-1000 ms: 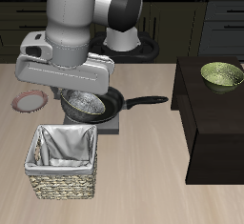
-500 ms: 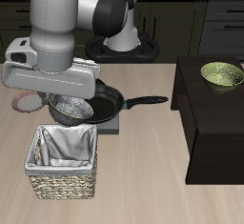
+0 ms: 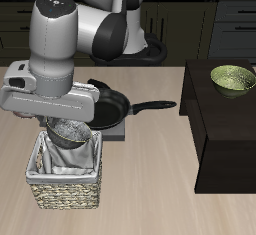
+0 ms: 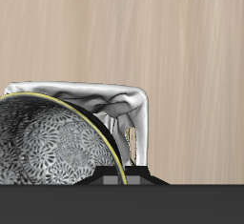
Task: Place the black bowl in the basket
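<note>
With the claw (image 3: 68,119) pinching the black bowl (image 3: 68,131) by its rim just above the basket (image 3: 66,169), I judge that dropping it off-centre could catch the cloth-lined rim and tip it onto the worktop (image 3: 150,194), while the frying pan (image 3: 110,106) sits close behind.
</note>
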